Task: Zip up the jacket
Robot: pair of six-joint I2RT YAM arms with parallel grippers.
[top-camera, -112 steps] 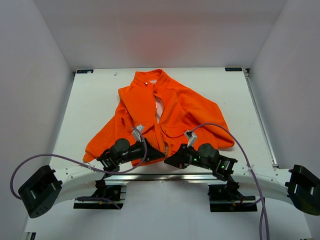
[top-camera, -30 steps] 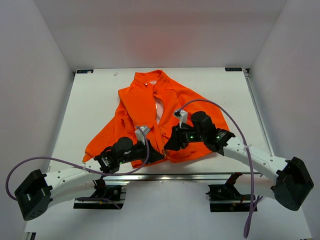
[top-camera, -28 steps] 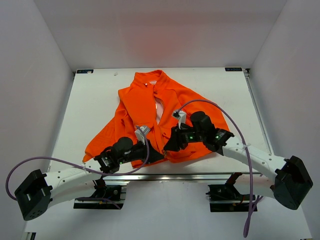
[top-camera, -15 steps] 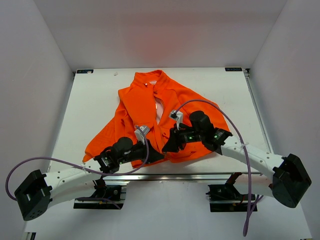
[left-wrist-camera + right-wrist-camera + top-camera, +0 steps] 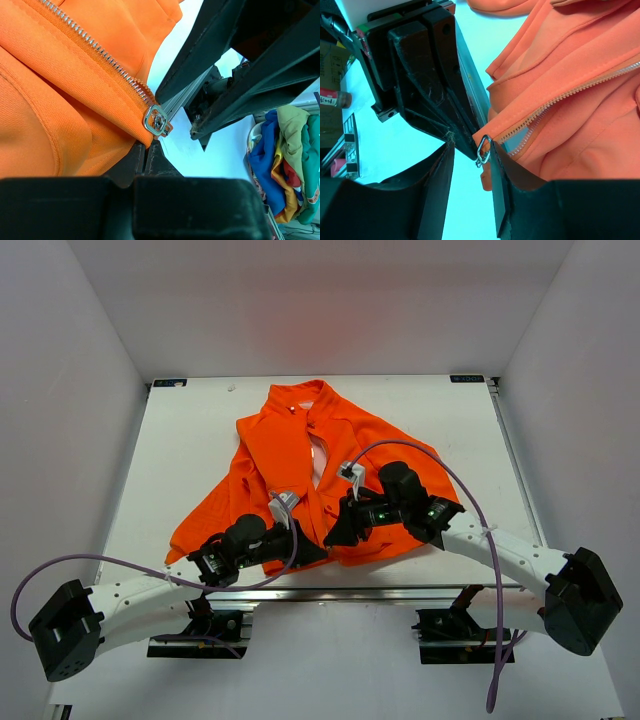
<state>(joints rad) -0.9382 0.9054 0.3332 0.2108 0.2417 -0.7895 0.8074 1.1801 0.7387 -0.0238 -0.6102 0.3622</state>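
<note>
The orange jacket (image 5: 300, 465) lies spread on the white table (image 5: 190, 440), collar at the far side, its front partly open. My left gripper (image 5: 316, 552) is shut on the jacket's bottom hem beside the zipper; in the left wrist view (image 5: 145, 148) the fabric (image 5: 60, 100) is pinched just under the silver zipper slider (image 5: 157, 120). My right gripper (image 5: 334, 536) is open at the same hem corner. In the right wrist view (image 5: 471, 146) the slider's pull (image 5: 482, 149) hangs between its fingers, close to the right finger (image 5: 501, 172). The zipper teeth (image 5: 555, 102) run up from it, parted.
The metal rail (image 5: 330, 593) runs along the table's near edge just below both grippers. The left gripper's black body (image 5: 425, 75) sits right against my right gripper. A heap of coloured cloth (image 5: 292, 165) lies off the table. White walls enclose the table.
My right arm swung in from the near edge onto the jacket, rising a little, then edged left until its open jaws straddle the zipper pull. The left gripper has held the hem in place.
</note>
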